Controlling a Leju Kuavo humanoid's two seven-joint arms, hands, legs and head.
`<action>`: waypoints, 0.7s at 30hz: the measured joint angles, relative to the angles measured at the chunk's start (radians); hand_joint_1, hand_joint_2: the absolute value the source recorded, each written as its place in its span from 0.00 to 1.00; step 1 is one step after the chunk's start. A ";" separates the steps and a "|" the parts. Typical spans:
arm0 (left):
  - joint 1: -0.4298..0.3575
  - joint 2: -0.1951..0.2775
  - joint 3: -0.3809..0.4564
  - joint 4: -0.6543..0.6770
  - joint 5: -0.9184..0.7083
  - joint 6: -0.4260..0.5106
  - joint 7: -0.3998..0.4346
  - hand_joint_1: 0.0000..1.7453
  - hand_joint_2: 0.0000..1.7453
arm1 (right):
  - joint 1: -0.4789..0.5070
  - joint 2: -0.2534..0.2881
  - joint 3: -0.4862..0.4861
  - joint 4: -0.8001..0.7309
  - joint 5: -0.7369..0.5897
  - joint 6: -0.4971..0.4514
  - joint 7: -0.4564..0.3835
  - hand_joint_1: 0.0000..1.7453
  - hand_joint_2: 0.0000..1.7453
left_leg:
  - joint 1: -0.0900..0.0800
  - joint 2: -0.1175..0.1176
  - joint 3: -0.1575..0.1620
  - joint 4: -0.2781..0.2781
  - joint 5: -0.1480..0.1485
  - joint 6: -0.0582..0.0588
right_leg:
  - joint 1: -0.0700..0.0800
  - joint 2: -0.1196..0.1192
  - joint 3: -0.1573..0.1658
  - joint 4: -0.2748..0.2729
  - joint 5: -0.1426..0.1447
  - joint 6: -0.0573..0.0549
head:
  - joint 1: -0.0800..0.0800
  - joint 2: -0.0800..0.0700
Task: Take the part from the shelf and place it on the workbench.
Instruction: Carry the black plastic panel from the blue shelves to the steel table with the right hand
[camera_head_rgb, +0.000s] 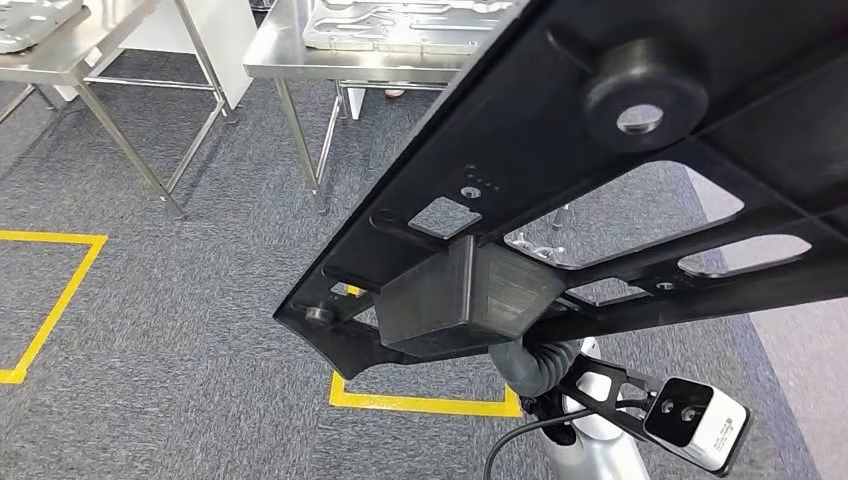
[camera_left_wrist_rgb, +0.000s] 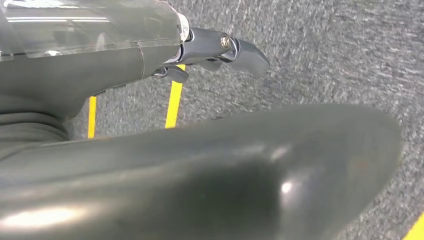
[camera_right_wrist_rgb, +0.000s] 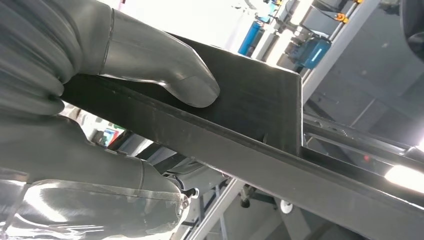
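Carrying is the step in hand. Head view: the black part (camera_head_rgb: 620, 190) rides high and tilted above the carpet, well apart from the steel tabletop (camera_head_rgb: 290, 55) ahead, where a silvery part (camera_head_rgb: 400, 25) lies. Left wrist view: the left robot hand (camera_left_wrist_rgb: 220, 47) hangs over the floor, grasping nothing, fingers curled in. Right wrist view: the right robot hand (camera_right_wrist_rgb: 100, 75) clamps the part's edge, thumb pressed on its face. Next, I judge, comes walking to the tabletop and lowering the part level.

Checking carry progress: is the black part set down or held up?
Held up: the right hand grips the black part, tilted above the carpet, short of the steel table.
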 joint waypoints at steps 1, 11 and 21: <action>-0.001 0.000 0.000 0.000 0.002 0.000 -0.001 0.00 0.00 | -0.002 0.000 0.001 0.003 -0.002 0.000 0.000 1.00 1.00 | 0.000 0.007 0.001 -0.002 0.002 0.005 | -0.001 0.005 -0.002 -0.001 0.001 0.007 | 0.000 0.000; 0.014 0.001 0.018 0.000 0.014 -0.019 -0.017 0.00 0.00 | -0.013 0.000 0.003 0.019 0.005 -0.018 0.000 1.00 1.00 | 0.003 0.070 0.005 -0.013 0.009 0.023 | -0.009 -0.116 -0.071 0.163 -0.061 0.038 | 0.000 0.000; 0.016 0.007 0.025 0.000 0.021 -0.030 -0.039 0.00 0.00 | -0.011 0.009 0.004 0.017 0.003 -0.003 0.000 1.00 1.00 | 0.002 0.074 -0.068 0.157 -0.090 -0.024 | -0.004 -0.116 0.019 -0.012 -0.012 -0.019 | 0.000 0.000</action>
